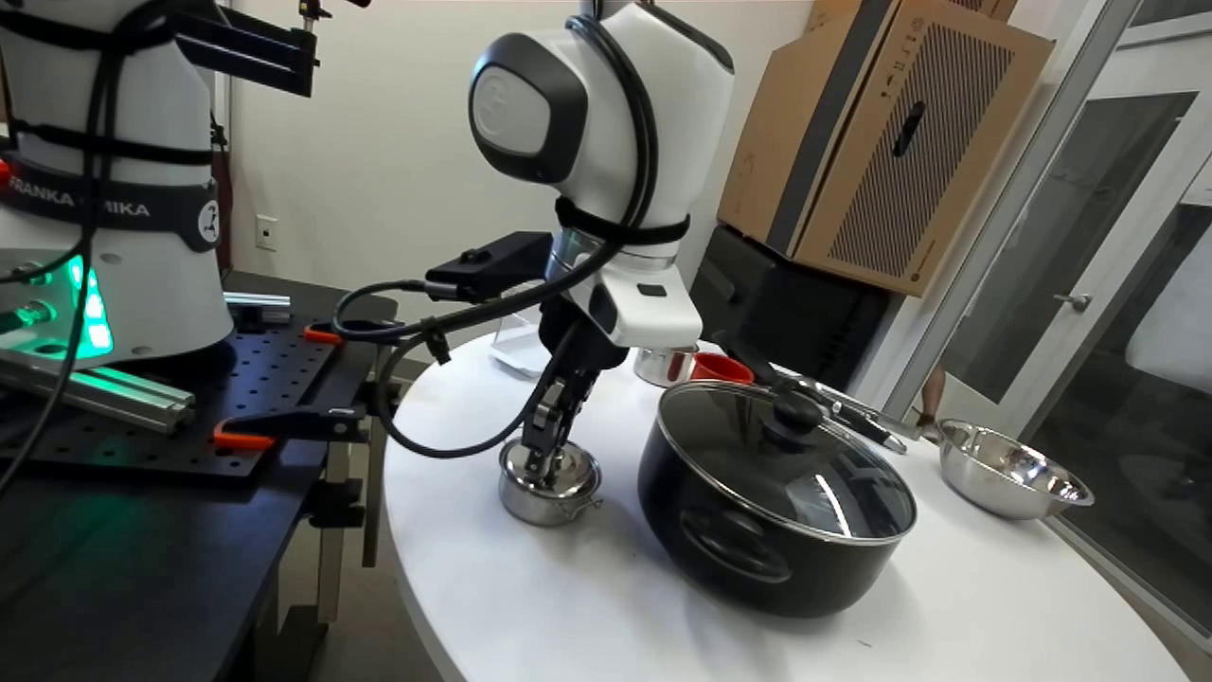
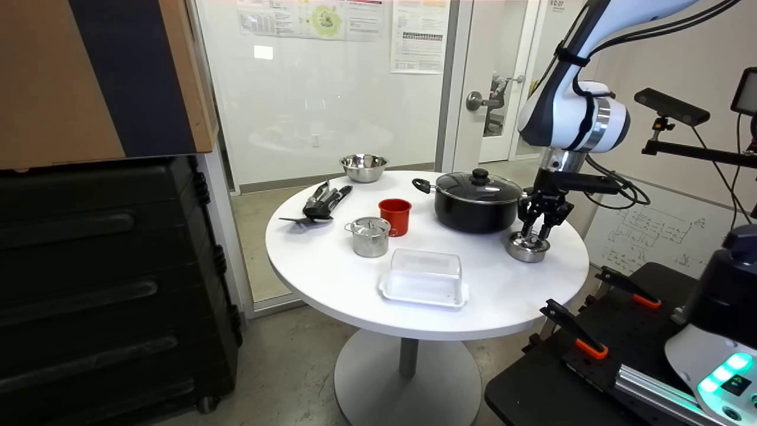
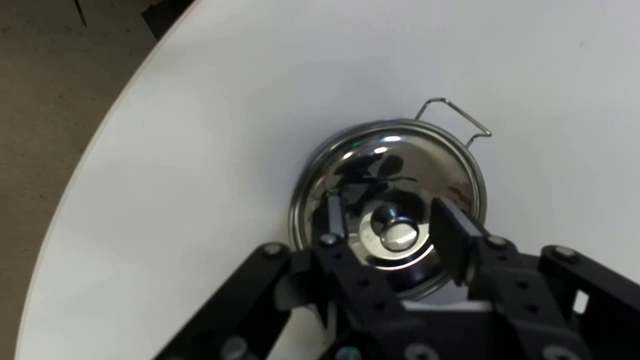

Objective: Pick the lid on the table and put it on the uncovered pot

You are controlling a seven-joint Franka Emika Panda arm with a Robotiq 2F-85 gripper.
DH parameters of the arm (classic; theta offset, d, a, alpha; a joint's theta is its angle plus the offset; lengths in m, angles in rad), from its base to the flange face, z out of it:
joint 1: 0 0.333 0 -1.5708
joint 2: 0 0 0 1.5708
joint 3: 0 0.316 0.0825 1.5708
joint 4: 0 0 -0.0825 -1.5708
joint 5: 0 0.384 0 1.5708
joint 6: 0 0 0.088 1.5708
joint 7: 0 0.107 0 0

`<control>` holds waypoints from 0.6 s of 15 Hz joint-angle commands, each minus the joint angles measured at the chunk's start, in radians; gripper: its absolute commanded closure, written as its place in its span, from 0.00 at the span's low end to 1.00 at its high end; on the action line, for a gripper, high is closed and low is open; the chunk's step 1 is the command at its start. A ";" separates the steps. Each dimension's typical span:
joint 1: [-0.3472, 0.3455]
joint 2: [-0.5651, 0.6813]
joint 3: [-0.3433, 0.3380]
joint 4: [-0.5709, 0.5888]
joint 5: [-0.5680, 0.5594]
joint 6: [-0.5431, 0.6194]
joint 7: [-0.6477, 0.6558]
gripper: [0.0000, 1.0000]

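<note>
Near the table (image 3: 180, 200) edge, the parted, empty claw (image 3: 386, 204) straddles the knob (image 3: 399, 236) atop the covered pot (image 1: 542, 505); crooked lifting could unseat the lid (image 3: 395, 185).

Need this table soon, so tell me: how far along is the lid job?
Done, it seems: the lid sits on the small steel pot in both exterior views. In hand: nothing looks gripped; the gripper stands open, with gaps between its fingers and the knob in the wrist view. Left: probably just backing the gripper away, since its fingers stand either side of the knob.
</note>
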State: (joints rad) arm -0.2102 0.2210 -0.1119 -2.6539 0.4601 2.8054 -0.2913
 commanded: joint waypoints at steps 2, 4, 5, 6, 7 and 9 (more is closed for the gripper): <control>0.006 -0.036 -0.026 -0.022 -0.022 0.020 0.017 0.14; 0.007 -0.080 -0.026 -0.047 -0.024 0.007 -0.001 0.01; 0.009 -0.104 -0.025 -0.063 -0.027 0.008 -0.005 0.00; 0.011 -0.139 -0.021 -0.083 -0.030 -0.003 -0.016 0.00; 0.013 -0.167 -0.017 -0.099 -0.036 -0.010 -0.026 0.00; 0.027 -0.230 -0.009 -0.138 -0.063 -0.021 -0.022 0.00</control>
State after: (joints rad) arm -0.2023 0.1220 -0.1241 -2.7083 0.4409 2.8086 -0.3096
